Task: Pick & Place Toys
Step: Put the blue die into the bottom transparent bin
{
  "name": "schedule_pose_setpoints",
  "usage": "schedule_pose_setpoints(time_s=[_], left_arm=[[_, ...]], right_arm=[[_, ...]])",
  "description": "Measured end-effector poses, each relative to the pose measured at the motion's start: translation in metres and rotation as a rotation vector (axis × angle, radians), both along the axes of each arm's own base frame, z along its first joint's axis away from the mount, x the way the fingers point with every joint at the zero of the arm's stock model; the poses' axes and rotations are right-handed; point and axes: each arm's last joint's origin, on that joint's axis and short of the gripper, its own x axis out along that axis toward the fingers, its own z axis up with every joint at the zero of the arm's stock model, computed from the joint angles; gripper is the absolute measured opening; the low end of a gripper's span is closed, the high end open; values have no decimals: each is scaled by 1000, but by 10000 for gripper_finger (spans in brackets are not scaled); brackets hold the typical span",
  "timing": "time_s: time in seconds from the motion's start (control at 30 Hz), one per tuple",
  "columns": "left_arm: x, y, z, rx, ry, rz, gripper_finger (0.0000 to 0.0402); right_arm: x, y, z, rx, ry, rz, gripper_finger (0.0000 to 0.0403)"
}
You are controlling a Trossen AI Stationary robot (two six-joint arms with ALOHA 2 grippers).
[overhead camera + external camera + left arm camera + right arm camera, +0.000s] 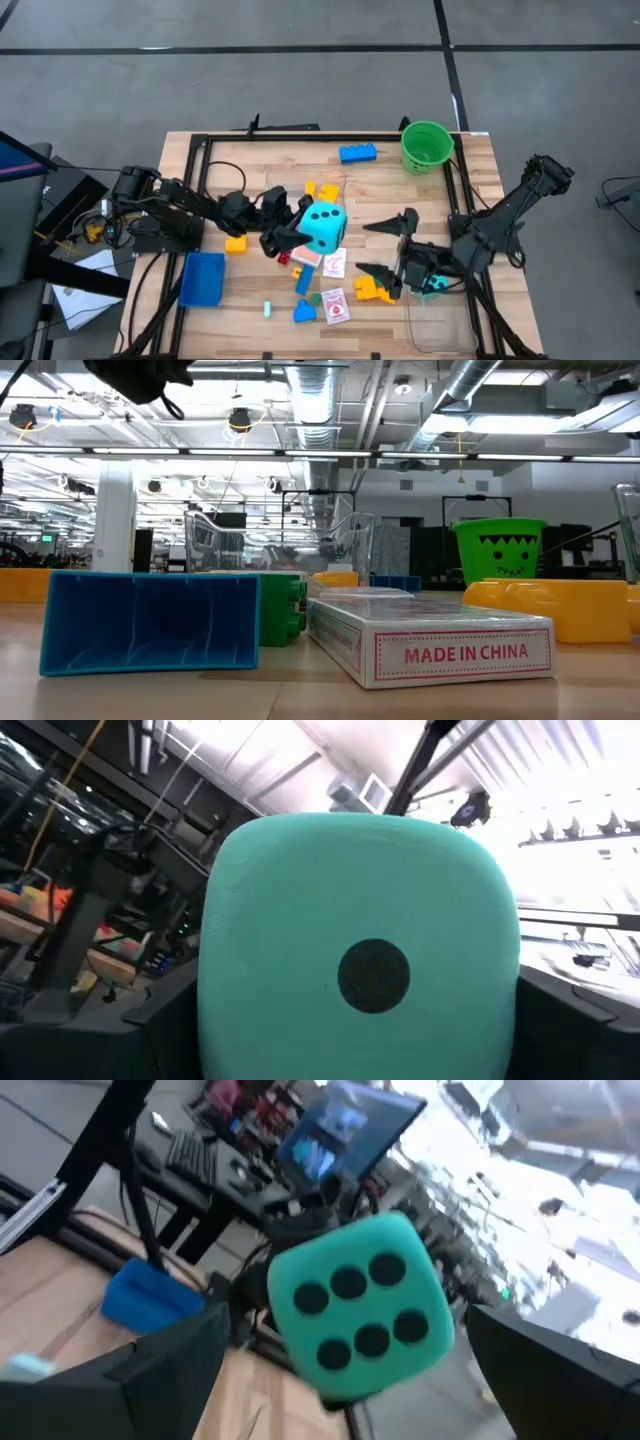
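one rounded teal die (323,226), black-dotted, left fingers (283,240)

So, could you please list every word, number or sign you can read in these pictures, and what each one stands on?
"MADE IN CHINA": red letters in a red frame, on the end of the white card box, low view.
White-and-red picture cards: print too small to read.
Green plastic bucket: a black painted face, no words.
Teal black-dotted dice: dots only, no numerals.
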Motion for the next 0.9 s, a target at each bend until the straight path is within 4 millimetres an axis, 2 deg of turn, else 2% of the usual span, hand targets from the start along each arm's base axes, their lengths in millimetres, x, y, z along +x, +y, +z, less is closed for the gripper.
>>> schedule_pose_setpoints(time_s=[0.13,0.5,0.67,0.9], left_arm=[[0,-1,0,-2,2,1,357],[1,0,-1,-16,12,25,358],[1,2,-1,-19,22,38,352],[2,3,-3,-26,36,55,357]], right_arm=[[7,-6,5,-55,-40,109,399],[24,-32,5,-136,-45,142,399],[27,-35,2,-152,-18,168,399],[46,-34,-10,-205,-8,125,399]])
